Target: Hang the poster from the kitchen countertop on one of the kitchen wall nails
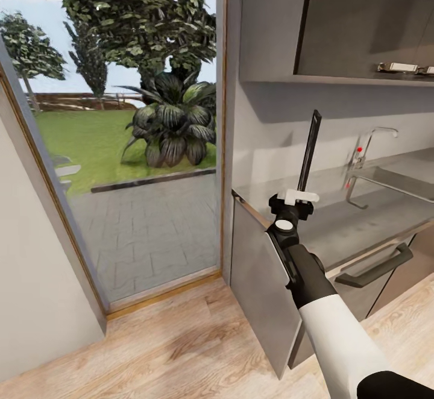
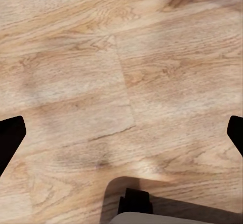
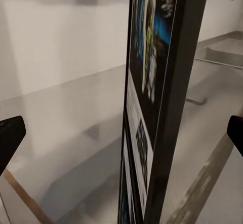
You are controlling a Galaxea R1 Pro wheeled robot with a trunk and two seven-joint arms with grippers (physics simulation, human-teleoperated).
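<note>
The poster (image 1: pixel 310 149) stands upright and edge-on over the near end of the grey kitchen countertop (image 1: pixel 361 218), looking like a dark slat. My right gripper (image 1: pixel 299 196) is at its lower edge. In the right wrist view the poster (image 3: pixel 152 97) shows its black frame and colourful art, rising between the two fingertips (image 3: pixel 10 139), which sit far apart at either side, so the right gripper (image 3: pixel 121 133) is open around it. My left gripper (image 2: pixel 121 133) is open over bare wooden floor (image 2: pixel 101 57), with nothing between its fingers.
A steel sink (image 1: pixel 401 181) and slim tap (image 1: pixel 369 146) are set in the countertop to the right. Dark cabinets with a bar handle (image 1: pixel 375 268) lie below and a wall cupboard (image 1: pixel 361 19) hangs above. A tall glass door (image 1: pixel 132 146) onto a garden is on the left.
</note>
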